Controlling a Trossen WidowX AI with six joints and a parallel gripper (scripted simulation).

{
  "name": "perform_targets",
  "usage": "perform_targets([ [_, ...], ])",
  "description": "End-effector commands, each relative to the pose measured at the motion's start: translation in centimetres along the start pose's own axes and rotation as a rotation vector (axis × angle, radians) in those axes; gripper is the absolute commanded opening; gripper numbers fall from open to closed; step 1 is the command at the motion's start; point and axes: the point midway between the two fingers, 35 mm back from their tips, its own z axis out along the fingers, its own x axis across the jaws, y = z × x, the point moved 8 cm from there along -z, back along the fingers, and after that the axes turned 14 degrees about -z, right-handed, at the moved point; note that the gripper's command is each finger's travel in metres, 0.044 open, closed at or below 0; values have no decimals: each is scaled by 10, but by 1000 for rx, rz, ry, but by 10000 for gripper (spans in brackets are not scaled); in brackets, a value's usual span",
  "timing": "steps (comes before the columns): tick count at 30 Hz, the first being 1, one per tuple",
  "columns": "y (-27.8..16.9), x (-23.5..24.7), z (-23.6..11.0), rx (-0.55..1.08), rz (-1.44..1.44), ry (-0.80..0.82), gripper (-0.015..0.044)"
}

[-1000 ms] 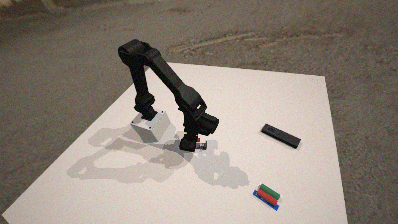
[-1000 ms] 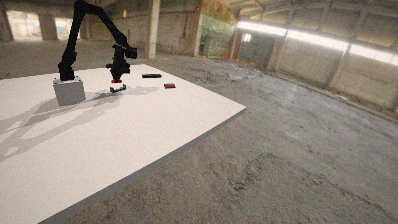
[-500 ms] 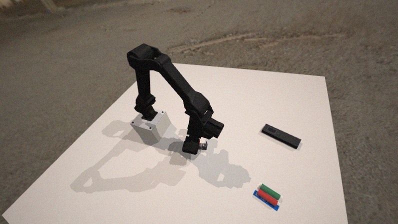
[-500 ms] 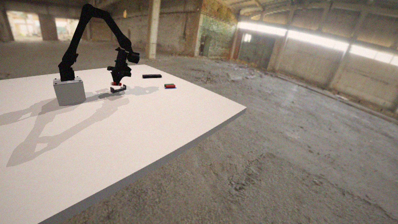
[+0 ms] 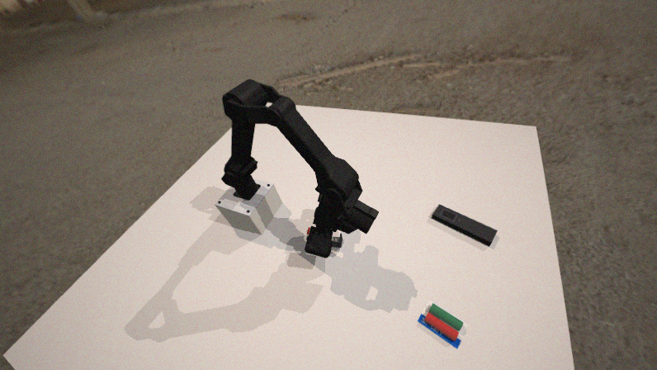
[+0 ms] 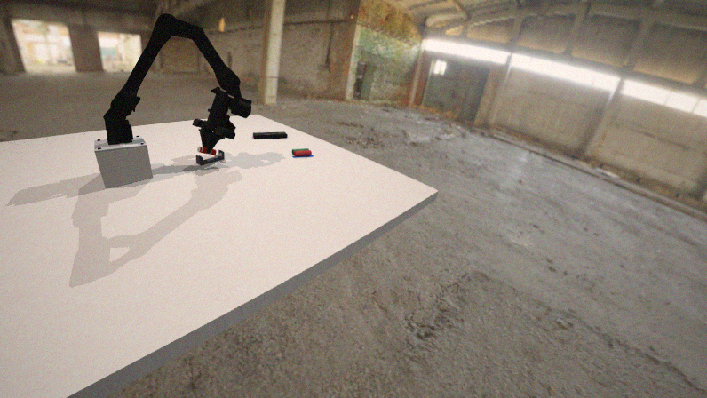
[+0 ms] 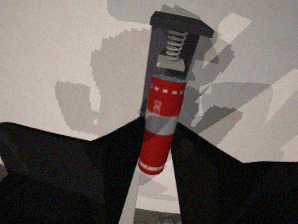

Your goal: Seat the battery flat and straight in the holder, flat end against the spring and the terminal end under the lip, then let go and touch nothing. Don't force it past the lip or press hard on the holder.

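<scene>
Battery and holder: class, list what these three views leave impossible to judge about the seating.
- Lip end of the holder: wrist view, hidden behind the battery and the gripper.
- Battery: top view, almost wholly covered by the gripper.
- Gap between battery and holder: exterior view, too small.

Battery [image 7: 160, 124]: glossy red casing showing beneath the matt black gripper [image 7: 154, 163]; holder's spring [image 7: 174, 44] looking metallic.

Matte black arm [image 5: 303, 137] on grey box pedestal [image 5: 271, 201].
</scene>
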Motion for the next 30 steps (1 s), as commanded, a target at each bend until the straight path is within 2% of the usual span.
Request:
perform_targets([
  [1,4,-1,3,36,3,8,64],
  [15,16,-4,8,126,2,30,64],
  [30,25,-7,6,125,3,33,64],
])
